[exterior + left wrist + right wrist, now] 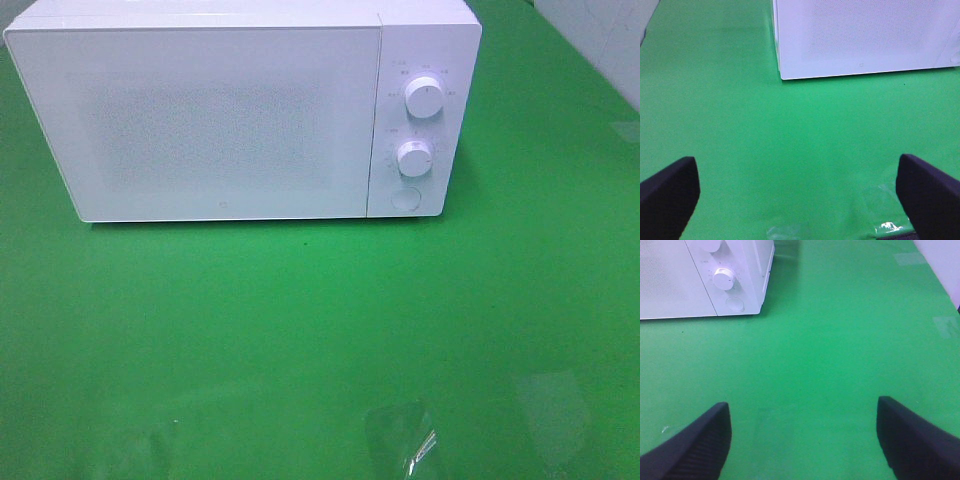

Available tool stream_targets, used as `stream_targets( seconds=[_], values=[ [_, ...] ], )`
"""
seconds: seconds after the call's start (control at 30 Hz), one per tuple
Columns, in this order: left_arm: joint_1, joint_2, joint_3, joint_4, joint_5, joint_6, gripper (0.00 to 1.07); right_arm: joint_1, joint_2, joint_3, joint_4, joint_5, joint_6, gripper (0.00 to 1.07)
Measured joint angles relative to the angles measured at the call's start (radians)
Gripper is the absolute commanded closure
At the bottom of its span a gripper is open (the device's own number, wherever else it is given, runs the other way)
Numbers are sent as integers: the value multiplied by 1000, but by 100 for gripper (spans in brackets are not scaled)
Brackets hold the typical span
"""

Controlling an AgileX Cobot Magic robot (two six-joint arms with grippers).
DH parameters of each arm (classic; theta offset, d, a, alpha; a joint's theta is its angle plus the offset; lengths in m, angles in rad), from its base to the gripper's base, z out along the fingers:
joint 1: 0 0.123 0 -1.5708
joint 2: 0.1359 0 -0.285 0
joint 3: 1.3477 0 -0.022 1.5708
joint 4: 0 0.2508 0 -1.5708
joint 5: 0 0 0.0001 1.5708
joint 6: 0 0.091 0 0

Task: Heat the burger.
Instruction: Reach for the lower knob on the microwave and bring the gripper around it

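1. From the high camera: a white microwave (210,110) stands at the far side of the green tabletop (300,330), with its door shut flat. On the panel to the right of the door an upper knob (424,97) sits above a lower knob (413,157), and a round button (405,198) sits below both. Near the front edge a scrap of clear film (400,440) lies on the green and catches the light. Neither arm shows in this view. The burger is nowhere in sight either (I cannot tell whether it sits behind that frosted door).

2. From the left wrist: the left gripper (797,197) hangs over bare green, its two dark fingers (670,197) spread wide apart and gripping nothing. The microwave's door (865,35) fills the area ahead, well apart from the fingers. A glinting bit of the clear film lies close by one finger. No burger shows here.

3. From the right wrist: the right gripper (805,440) also hangs above the tabletop, with its ribbed dark fingers (695,445) set wide apart and nothing between them. The microwave's control end is ahead and off to one side. One knob and the round button are in plain view, while the other knob is cut off at the edge. The burger is not visible here either.
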Motion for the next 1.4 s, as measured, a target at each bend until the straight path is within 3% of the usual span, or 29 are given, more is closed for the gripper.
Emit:
stream_targets(
  seconds=[0.67,1.1,1.4],
  values=[
    [0,0,0,0,0,0,7,0,8,-13,-1,-36,0,32],
    [0,0,0,0,0,0,7,0,280,35,-3,-486,0,32],
    [0,0,0,0,0,0,7,0,462,65,-1,-693,0,32]
  ],
)
